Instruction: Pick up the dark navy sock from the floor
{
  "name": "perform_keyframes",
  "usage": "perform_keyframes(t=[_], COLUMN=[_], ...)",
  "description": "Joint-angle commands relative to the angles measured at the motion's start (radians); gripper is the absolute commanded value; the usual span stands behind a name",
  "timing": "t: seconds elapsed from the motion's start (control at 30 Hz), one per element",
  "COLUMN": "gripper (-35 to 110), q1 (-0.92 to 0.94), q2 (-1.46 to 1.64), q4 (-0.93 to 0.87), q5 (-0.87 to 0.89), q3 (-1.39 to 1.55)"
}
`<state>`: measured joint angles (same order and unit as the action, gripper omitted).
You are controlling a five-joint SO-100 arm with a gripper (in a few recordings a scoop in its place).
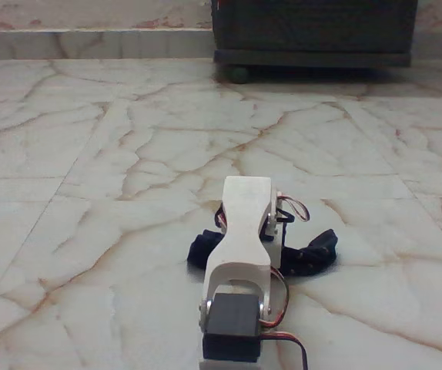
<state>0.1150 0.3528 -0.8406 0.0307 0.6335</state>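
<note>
No readable text anywhere right now: no label, brand, number or sign comes through. The arm's white link [246, 231] is plain, with nothing printed on its face. The black servo block [232, 327] at the bottom shows a bare dark side, no sticker legible. The dark navy sock [313, 254] carries no lettering that can be made out. The marble floor [90, 193] offers veins and seams only, no markings. The dark wooden cabinet [313, 31] at the top is too dim and soft to show any writing.
</note>
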Motion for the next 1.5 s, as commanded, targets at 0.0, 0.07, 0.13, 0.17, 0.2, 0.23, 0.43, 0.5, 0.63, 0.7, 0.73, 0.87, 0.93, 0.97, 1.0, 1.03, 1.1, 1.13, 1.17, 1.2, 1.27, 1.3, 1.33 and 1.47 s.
perform_keyframes(t=[0.0, 0.07, 0.13, 0.17, 0.2, 0.23, 0.43, 0.5, 0.63, 0.7, 0.73, 0.87, 0.93, 0.97, 1.0, 1.03, 1.1, 1.13, 1.17, 1.2, 1.27, 1.3, 1.33, 1.47], gripper=[0, 0, 0, 0, 0, 0, 0, 0, 0, 0, 0, 0, 0, 0, 0, 0, 0, 0, 0, 0, 0, 0, 0, 0], q1=[-0.009, -0.009, -0.011, -0.012, -0.014, -0.02, -0.023, -0.031, -0.044, -0.057, -0.058, -0.075, -0.095, -0.101, -0.106, -0.11, -0.126, -0.133, -0.135, -0.143, -0.164, -0.172, -0.178, -0.164], q2=[0.049, 0.1, 0.164, 0.202, 0.239, 0.281, 0.512, 0.638, 0.801, 0.888, 0.922, 1.037, 1.121, 1.157, 1.167, 1.177, 1.244, 1.264, 1.289, 1.319, 1.373, 1.404, 1.428, 1.534], q4=[0.011, 0.018, 0.095, 0.144, 0.172, 0.202, 0.387, 0.511, 0.588, 0.621, 0.635, 0.64, 0.658, 0.663, 0.663, 0.664, 0.75, 0.769, 0.802, 0.831, 0.868, 0.89, 0.89, 0.934], q5=[0.012, 0.02, -0.032, -0.046, -0.063, -0.078, -0.227, -0.273, -0.304, -0.319, -0.333, -0.359, -0.364, -0.364, -0.373, -0.38, -0.423, -0.468, -0.52, -0.574, -0.66, -0.71, -0.741, -0.919], q3=[0.021, 0.058, 0.14, 0.19, 0.233, 0.284, 0.637, 0.848, 1.068, 1.163, 1.212, 1.336, 1.416, 1.45, 1.46, 1.473, 1.583, 1.621, 1.664, 1.707, 1.773, 1.816, 1.839, 1.917])
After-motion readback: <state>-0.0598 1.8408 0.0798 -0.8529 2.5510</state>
